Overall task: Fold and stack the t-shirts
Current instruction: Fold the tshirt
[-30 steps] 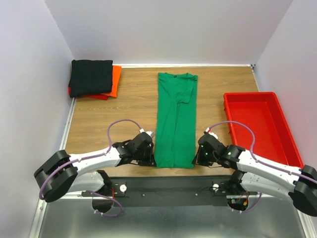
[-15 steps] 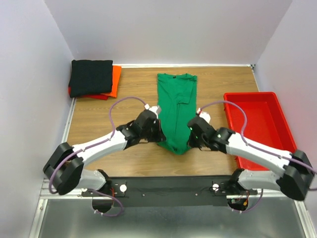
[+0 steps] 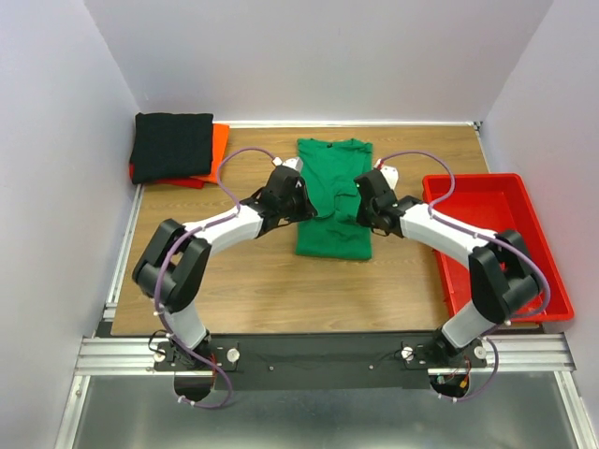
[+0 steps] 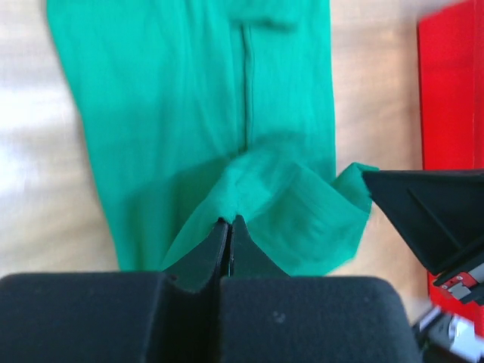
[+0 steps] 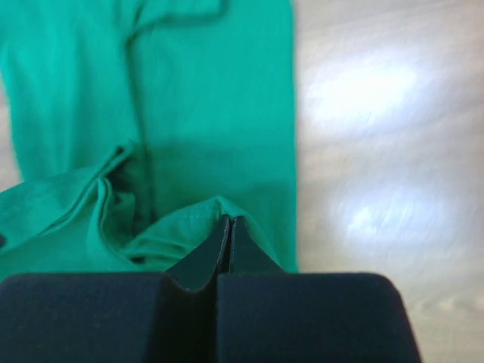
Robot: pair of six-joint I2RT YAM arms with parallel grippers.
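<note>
Wooden worktop (image 3: 243, 281) carries the green shirt (image 3: 334, 164) centrally, long axis 12-to-6; left gripper (image 3: 305, 208) and right gripper (image 3: 359, 210) each pinch a hem corner, collar lying at 12 from both.

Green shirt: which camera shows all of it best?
The top camera. It shows the whole green shirt on the table, its near end held folded over by the left gripper and right gripper. Each wrist camera shows only a close-up part, pinched by that gripper.
</note>
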